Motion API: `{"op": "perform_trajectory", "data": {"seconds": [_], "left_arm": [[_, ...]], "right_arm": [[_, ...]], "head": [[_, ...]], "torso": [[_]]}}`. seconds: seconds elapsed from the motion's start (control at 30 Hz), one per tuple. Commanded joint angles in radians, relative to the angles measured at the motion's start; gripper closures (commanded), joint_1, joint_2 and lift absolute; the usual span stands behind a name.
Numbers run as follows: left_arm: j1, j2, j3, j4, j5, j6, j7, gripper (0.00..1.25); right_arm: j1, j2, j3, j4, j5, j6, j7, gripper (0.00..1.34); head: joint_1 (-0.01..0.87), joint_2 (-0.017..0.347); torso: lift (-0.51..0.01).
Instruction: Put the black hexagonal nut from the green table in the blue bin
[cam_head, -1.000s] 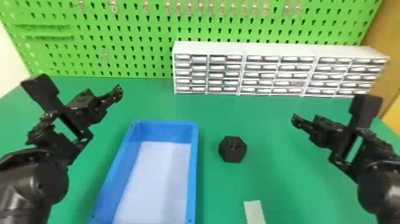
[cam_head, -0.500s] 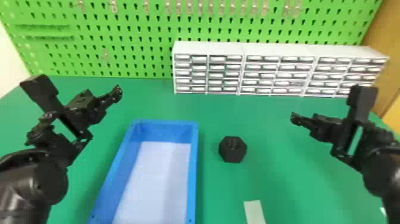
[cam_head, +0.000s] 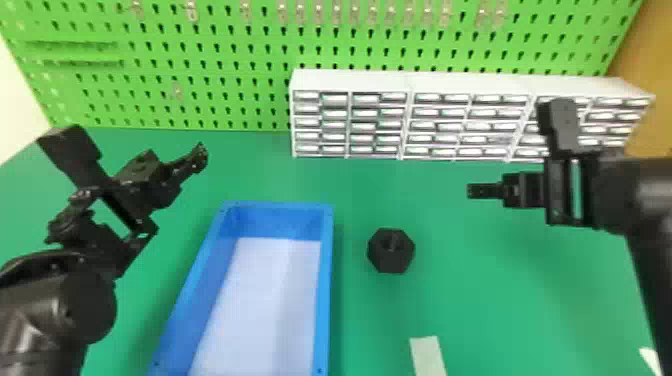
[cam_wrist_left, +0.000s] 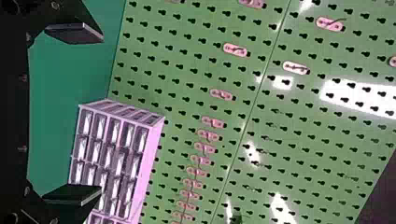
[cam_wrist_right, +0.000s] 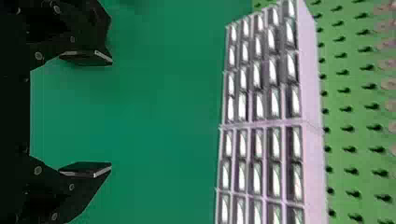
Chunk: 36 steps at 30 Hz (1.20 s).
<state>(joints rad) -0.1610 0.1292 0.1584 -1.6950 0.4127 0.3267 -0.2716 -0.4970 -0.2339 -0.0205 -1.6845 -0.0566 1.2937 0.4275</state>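
Since the earlier head views, the right arm (cam_head: 645, 200) has swung in toward the middle, so its tips are closer to the nut's side, while the left arm (cam_head: 65, 300) looks the same as it did. From the head, the black nut (cam_head: 391, 252) sits on the green counter (cam_head: 500, 300), just beside the blue bin (cam_head: 326, 280), on the robot's right of it. It has six sides, with no long way and short way that I can see, and its hole looks up. The right fingers (cam_head: 482, 191) are up at the nut's right and a bit past it, so the nut lies to their left and back toward the robot. They are nearer than the left fingers (cam_head: 197, 157), which have the bin between them and the nut. So the right hand seems the one for the job; it should go left, back a little and down, and it could bump the nut if it comes in too low. From the left wrist, the left fingers are wide apart with nothing in them, facing the white drawers (cam_wrist_left: 112, 158) and the green peg board (cam_wrist_left: 187, 70). From the right wrist, the right fingers are wide apart and empty too, with bare green between them.
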Motion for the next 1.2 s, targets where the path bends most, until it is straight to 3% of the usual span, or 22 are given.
{"op": "perform_trajectory", "data": {"seconds": [0.0, 0.13, 0.27, 0.4, 0.7, 1.17], "left_arm": [[0.000, 0.001, -0.007, 0.000, 0.000, 0.000, 0.000, 0.14], [0.000, 0.003, -0.014, 0.000, -0.002, 0.000, 0.000, 0.14], [0.000, 0.003, -0.016, 0.002, -0.002, 0.000, 0.000, 0.14], [0.001, 0.004, -0.022, 0.002, 0.003, 0.000, 0.000, 0.14], [0.008, 0.004, -0.023, 0.000, 0.009, 0.002, 0.000, 0.14], [0.001, 0.004, -0.030, 0.000, 0.012, 0.002, 0.000, 0.14]], "right_arm": [[-0.046, 0.007, 0.063, 0.049, 0.073, 0.056, 0.047, 0.46], [-0.061, 0.042, 0.076, 0.097, 0.150, 0.058, 0.083, 0.46], [-0.087, 0.070, 0.103, 0.151, 0.305, 0.041, 0.194, 0.46], [-0.112, 0.071, 0.105, 0.232, 0.307, -0.017, 0.226, 0.46], [-0.120, 0.093, 0.045, 0.345, 0.304, -0.122, 0.226, 0.46], [-0.114, 0.140, 0.073, 0.405, 0.251, -0.248, 0.226, 0.46]], "head": [[0.666, 0.032], [0.666, 0.032], [0.666, 0.032], [0.666, 0.032], [0.666, 0.032], [0.666, 0.032]], "torso": [[-0.100], [-0.100], [-0.100], [-0.100], [-0.100], [-0.100]]}}
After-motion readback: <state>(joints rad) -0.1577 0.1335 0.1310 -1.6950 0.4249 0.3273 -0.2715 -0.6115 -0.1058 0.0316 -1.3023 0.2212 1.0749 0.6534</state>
